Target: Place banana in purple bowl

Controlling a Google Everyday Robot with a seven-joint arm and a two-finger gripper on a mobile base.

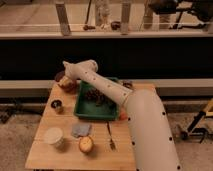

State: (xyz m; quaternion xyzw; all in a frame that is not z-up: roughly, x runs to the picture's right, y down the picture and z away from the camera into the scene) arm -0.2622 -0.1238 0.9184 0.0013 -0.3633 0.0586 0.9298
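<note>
At table's far-left corner | gripper (68,80) over purple bowl (58,76); grip state cannot be told | banana (65,84) seemingly beneath it, at bowl

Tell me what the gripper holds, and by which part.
Cannot be told: the gripper is at the purple bowl in the table's far left corner, and any load is out of sight.
</note>
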